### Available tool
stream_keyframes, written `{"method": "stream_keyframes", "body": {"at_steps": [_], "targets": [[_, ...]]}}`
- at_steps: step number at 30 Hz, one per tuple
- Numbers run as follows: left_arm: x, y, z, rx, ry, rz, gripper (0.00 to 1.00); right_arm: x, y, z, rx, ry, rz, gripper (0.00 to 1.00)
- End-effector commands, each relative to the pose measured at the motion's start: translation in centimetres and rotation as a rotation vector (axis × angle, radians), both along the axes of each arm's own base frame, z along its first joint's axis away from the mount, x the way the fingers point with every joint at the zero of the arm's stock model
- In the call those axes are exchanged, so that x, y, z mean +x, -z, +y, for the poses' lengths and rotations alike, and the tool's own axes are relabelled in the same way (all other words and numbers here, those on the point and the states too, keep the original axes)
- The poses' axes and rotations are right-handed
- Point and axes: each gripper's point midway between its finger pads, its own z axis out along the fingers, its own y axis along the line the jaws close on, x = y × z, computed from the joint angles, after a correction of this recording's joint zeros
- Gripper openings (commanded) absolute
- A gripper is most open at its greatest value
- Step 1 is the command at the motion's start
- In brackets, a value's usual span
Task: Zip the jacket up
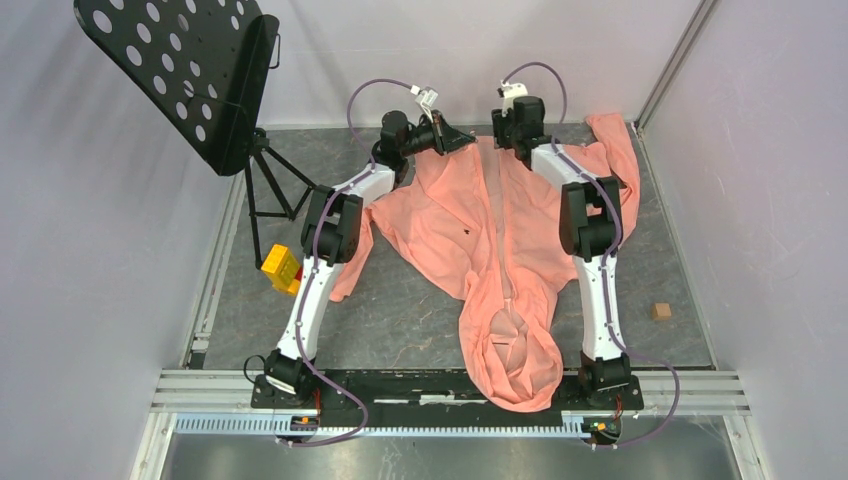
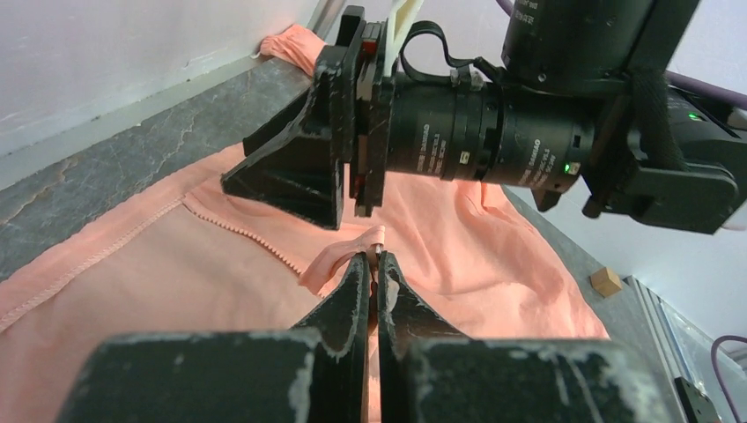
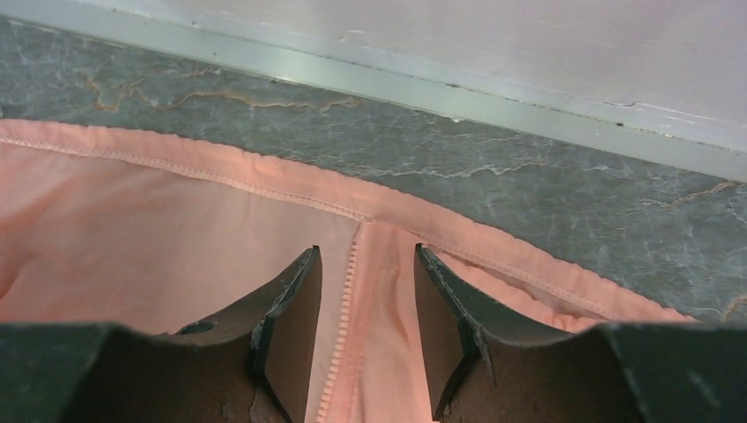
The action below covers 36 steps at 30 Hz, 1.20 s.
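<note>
The salmon-pink jacket (image 1: 470,235) lies flat on the grey table, hood toward the arm bases and hem at the far wall. My left gripper (image 2: 376,258) is at the far hem, shut on a raised fold of the jacket's front edge; a small metal zipper piece shows at its tips. In the top view it (image 1: 462,141) sits left of the paler zipper strip (image 1: 497,200). My right gripper (image 3: 366,264) hovers open just inside the hem (image 3: 264,167), its jaws either side of a row of zipper teeth (image 3: 339,326). From above it (image 1: 512,140) is close beside the left one.
A black perforated music stand (image 1: 180,70) on a tripod stands at the back left. A yellow object (image 1: 281,268) lies by the left arm. A small wooden block (image 1: 660,311) sits at the right. The back wall (image 3: 528,53) runs just beyond the hem.
</note>
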Motion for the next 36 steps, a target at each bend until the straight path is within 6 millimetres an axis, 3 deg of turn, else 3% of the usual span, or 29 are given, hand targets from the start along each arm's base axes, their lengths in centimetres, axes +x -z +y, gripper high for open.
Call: {"method": "stream_keyframes", "body": {"at_steps": [1,16,25,36], "targets": [[-0.9,-5.5,0.0,-0.032,0.000,-0.083,0.02,0.7,-0.7,-1.2,-0.146,0.072,-0.033,0.50],[-1.5,-5.6,-0.5,-0.022,0.014,-0.095,0.02,1.1,2.2,-1.3,-0.166,0.085,0.009,0.47],[-1.7,-5.7,-0.6,-0.028,0.020,-0.097,0.02,1.4,2.3,-0.6,-0.120,0.081,-0.002,0.54],[-1.7,-5.8,-0.8,-0.029,0.023,-0.098,0.02,1.5,3.6,0.0,-0.086,0.071,0.024,0.50]]}}
